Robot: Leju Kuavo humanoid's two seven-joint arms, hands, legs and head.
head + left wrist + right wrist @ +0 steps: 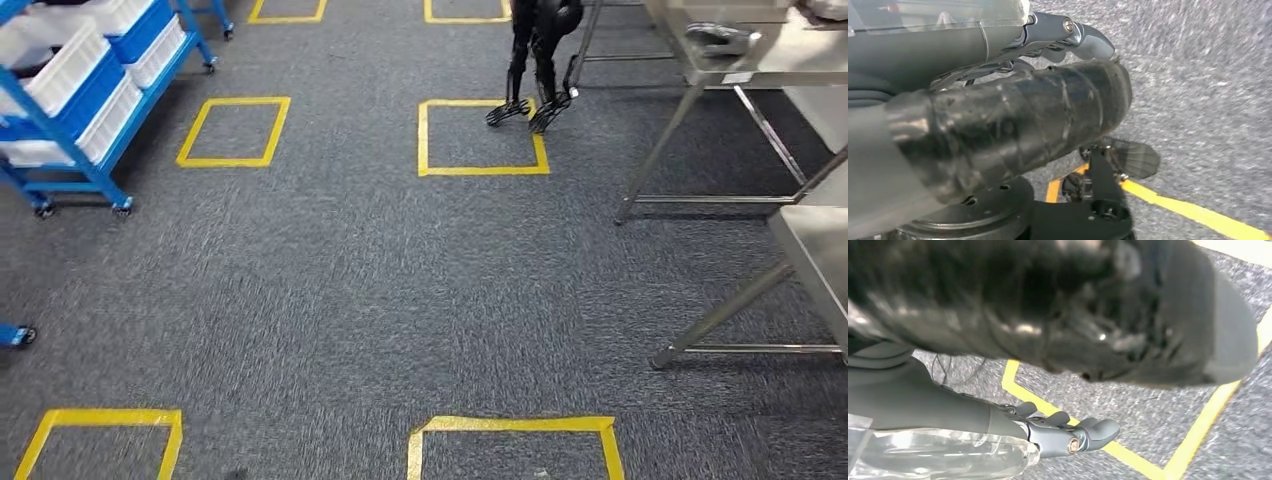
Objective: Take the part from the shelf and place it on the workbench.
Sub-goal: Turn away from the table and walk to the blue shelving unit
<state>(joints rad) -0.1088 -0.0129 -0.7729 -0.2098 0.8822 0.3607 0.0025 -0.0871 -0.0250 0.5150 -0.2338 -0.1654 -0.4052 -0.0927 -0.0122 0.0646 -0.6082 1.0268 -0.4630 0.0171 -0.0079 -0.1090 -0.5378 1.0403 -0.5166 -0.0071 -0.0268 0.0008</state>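
On the grey carpet lay yellow squares [483, 137]. A blue shelf [75, 105] of white bins stood far left, a steel surface [790, 55] far right bearing a dark part [722, 38]. Left hand [1068, 37] and right hand [1068, 432] hung open, holding nothing.

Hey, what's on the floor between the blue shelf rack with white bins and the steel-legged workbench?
In the head view, grey carpet with yellow tape squares lies between the blue shelf rack and the steel workbench; another robot's black legs stand there.
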